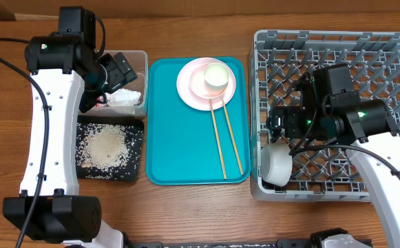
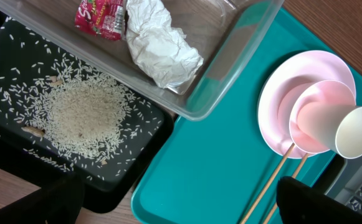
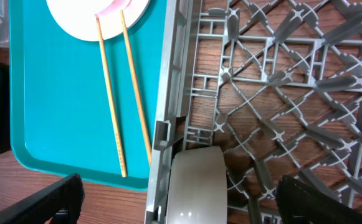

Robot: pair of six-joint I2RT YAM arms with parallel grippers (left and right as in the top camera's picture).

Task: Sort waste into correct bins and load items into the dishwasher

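Overhead: my left gripper [image 1: 122, 74] hangs above the clear tub [image 1: 144, 56] and my right gripper [image 1: 282, 129] above the dish rack [image 1: 323, 36].

Left wrist: my fingers [image 2: 56, 202] are spread and empty, with the plate [image 2: 277, 118] ahead near my right finger.

Right wrist: my fingers [image 3: 50, 202] are spread, and the white bowl [image 3: 196, 183] sits between them against the rack wall. Dropping could catch a finger on the lattice.

Overhead straight down, wrist views close, downward, sharing teal tray [image 2: 218, 168], chopsticks [image 3: 109, 93]

Bright, even light from above fills all three views, with soft shadows around the teal tray [image 1: 186, 138] and a pale sheen on the rim of the clear tub [image 2: 237, 62]. In the wrist views the left gripper [image 2: 181, 208] and right gripper [image 3: 181, 205] are dark and out of focus, and the white bowl [image 3: 196, 186], close under the right lens, looks grey and soft.
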